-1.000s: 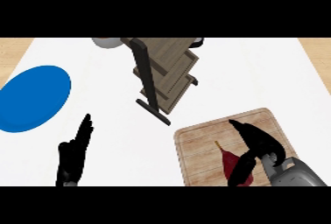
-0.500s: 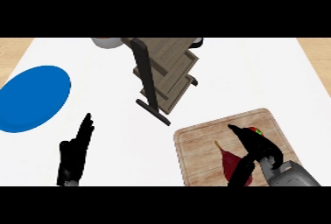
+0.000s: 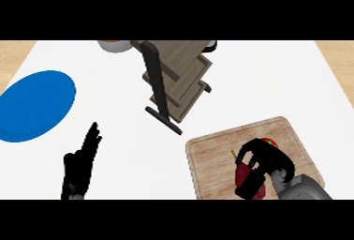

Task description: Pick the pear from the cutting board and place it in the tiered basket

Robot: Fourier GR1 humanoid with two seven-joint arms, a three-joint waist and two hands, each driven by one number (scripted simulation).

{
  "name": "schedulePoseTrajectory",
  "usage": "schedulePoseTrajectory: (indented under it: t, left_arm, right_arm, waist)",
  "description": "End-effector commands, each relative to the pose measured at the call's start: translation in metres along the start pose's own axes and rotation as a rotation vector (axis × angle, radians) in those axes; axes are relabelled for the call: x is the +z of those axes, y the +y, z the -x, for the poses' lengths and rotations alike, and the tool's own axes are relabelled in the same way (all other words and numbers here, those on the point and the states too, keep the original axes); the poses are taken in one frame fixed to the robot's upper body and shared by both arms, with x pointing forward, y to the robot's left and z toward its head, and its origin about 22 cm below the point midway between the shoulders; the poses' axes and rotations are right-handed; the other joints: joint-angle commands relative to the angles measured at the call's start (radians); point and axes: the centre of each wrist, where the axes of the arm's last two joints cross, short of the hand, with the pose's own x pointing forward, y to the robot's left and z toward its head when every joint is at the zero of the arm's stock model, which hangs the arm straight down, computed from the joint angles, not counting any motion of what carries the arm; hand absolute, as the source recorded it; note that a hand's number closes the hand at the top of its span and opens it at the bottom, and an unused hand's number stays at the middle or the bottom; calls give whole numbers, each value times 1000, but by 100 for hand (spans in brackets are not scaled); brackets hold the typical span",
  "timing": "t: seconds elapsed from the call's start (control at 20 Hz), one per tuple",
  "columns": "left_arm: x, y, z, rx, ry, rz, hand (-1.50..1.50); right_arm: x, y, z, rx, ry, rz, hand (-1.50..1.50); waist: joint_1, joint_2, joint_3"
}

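The wooden cutting board (image 3: pixel 214 154) lies at the lower right of the counter. My right hand (image 3: pixel 266 159) is on it, fingers curled over the pear (image 3: pixel 243 174). The pear shows as a dark red body between fingers and thumb, with a separate red and green object behind the knuckles; the hand hides most of it. The tiered basket (image 3: pixel 176 79), brown wooden shelves on a dark frame, stands at the upper middle, its foot close to the board's corner. My left hand (image 3: pixel 79 164) rests open at the lower left, fingers pointing up.
A blue plate (image 3: pixel 31 105) lies at the left edge. A grey bowl (image 3: pixel 114 45) sits at the far edge, just left of the basket. A little white counter shows between the board and the basket's dark foot (image 3: pixel 166 119).
My right hand's fingers have curled down from straight and closed over the pear, and the hand has shifted slightly left. The left hand has not moved.
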Motion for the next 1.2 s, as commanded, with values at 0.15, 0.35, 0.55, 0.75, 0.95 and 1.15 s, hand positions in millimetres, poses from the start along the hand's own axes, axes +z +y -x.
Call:
schedulePoseTrajectory:
  t: [0.15, 0.35, 0.55, 0.75, 0.95, 1.15]
  left_arm:
    - [-1, 6, -8, -4, 11, -5, 0]
    - [-2, -2, 3, -10, 30, -22, 0]
    - [-3, 7, 0, -11, 26, -29, 0]
    - [13, 5, 1, -8, 31, -37, 0]
    - [2, 6, -2, -11, 31, -49, 0]
    - [12, 2, 4, 2, 46, -34, 0]
  right_arm:
    - [22, 31, -3, 98, -3, 103, 150]
    - [75, -2, -62, 87, 34, 358, 150]
    - [110, -9, -66, 61, 37, 515, 150]
    - [133, -20, -68, -52, -14, 601, 150]
    - [168, -36, -66, -289, -134, 714, 150]
    - [201, -49, -61, -412, -217, 878, 150]
  waist:
    - [-7, 11, 11]
    - [-16, 1, 6]
    - [-25, -2, 6]
    - [-21, -6, 6]
    - [-45, -8, 6]
    - [-47, -16, 4]
